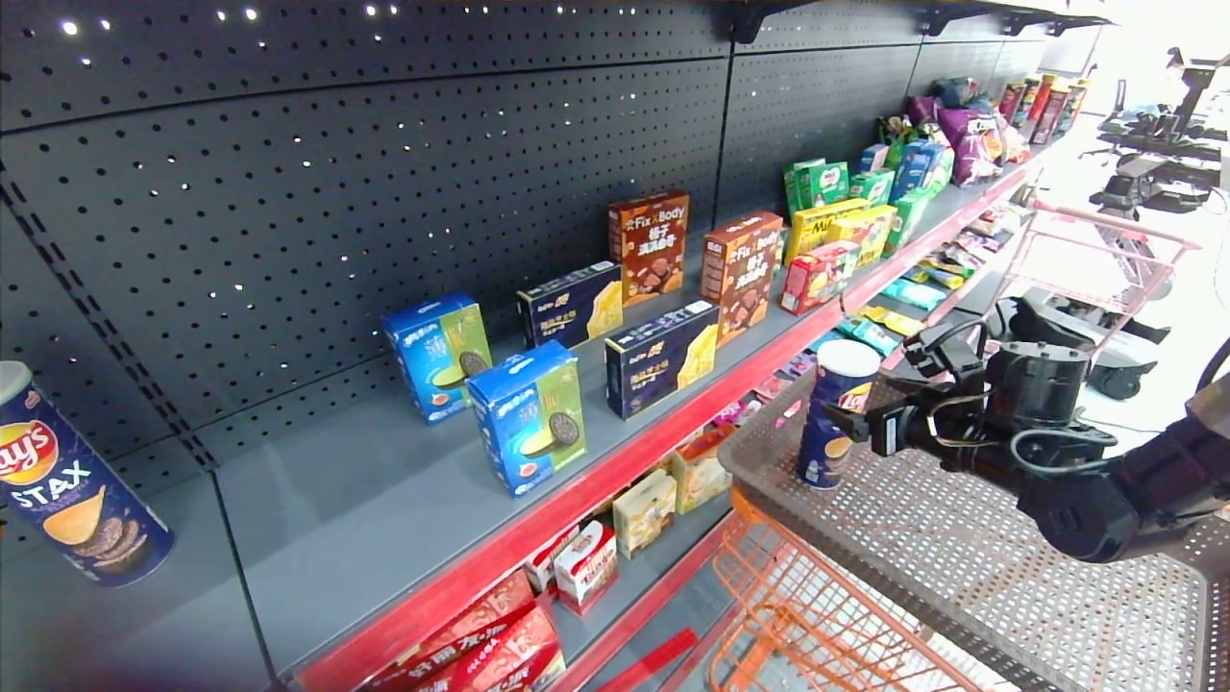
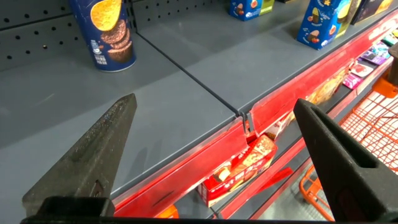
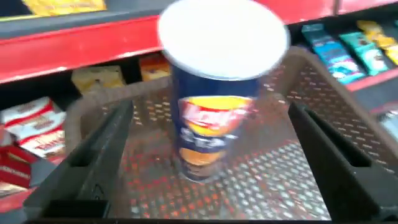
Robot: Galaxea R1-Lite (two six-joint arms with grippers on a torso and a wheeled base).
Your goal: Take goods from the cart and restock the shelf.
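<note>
Straddling blurred blue white-lidded chip can on perforated metal cart tray, right gripper spread, contact unclear; left gripper splayed wide above grey shelf.

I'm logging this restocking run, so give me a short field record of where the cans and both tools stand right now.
cart can: upright on the cart's mesh tray, white lid on
right tool: open, lined up on the cart can, not yet closed
left tool: open, over a bare stretch of shelf
shelf can: standing on the shelf, far to the robot's left
</note>
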